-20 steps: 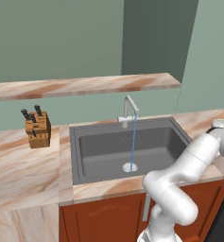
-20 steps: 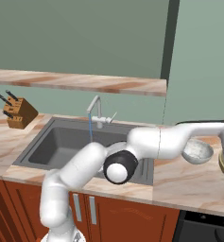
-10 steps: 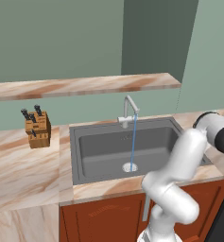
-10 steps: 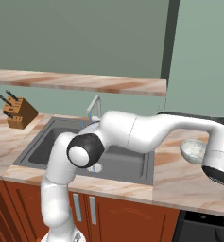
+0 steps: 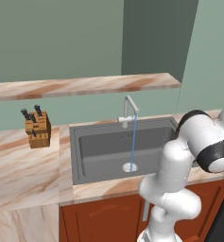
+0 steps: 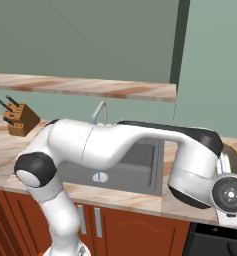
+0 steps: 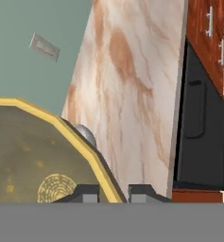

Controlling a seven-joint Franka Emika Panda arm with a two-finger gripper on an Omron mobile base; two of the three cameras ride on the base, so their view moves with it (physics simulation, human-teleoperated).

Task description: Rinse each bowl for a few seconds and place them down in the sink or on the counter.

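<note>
Reaching far to my right, the arm (image 6: pixel 140 142) spans the sink as one long white sweep in the right base view, with the wrist joint low at the right edge; in the left base view its elbow (image 5: pixel 205 142) bulks at the right, hiding the counter's right end.

Item, gripper (image 7: pixel 113 193): two dark fingertips at the bottom of the hand view, close together, with the yellow rim of the olive-gold bowl (image 7: pixel 33 156) running between them. I read the jaws as clenched on that rim.

Item, olive-gold bowl: fills the lower left of the hand view, glossy inside, a pale ringed mark near its bottom. In the right base view a sliver of its edge (image 6: pixel 235 157) peeks past the wrist, over the counter right of the sink.

Item, grey bowl (image 7: pixel 85 133): a small rounded grey part just behind the olive rim; the rest is hidden.

Item, sink (image 5: pixel 104 151): dark grey basin, pale round drain (image 5: pixel 129 167), nothing else in it. A thin blue stream of water (image 5: pixel 133 142) falls from the silver faucet (image 5: pixel 128 109) to the drain.

Item, counter (image 5: pixel 19 165): marbled pink-beige, left of the sink; knife block (image 5: pixel 37 128) stands on it near the wall.

Item, shelf (image 5: pixel 80 86): marbled board on the green wall above the faucet.

Item, cabinets (image 6: pixel 135 230): reddish-brown doors below.
</note>
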